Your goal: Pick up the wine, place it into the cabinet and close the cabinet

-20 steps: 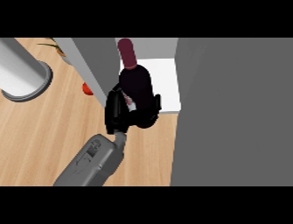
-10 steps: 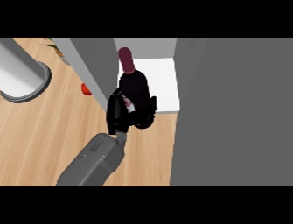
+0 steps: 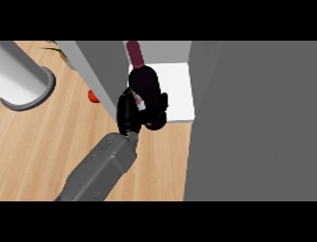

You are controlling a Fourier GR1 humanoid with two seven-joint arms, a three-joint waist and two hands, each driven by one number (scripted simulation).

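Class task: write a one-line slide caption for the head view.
Robot hand holds the wine bottle at the open cabinet.

You have one grey forearm [image 3: 99, 169] in the head view, rising from the lower edge left of centre and slanting up and to the right. At its end the black hand [image 3: 134, 111] is curled, fingers and thumb wrapped round the dark body of the wine bottle [image 3: 145, 84], with the bottle's neck pointing away from you towards the top of the view. From this view alone you cannot tell for certain which hand it is; by where the forearm enters it reads as your left. Your other hand shows nowhere.
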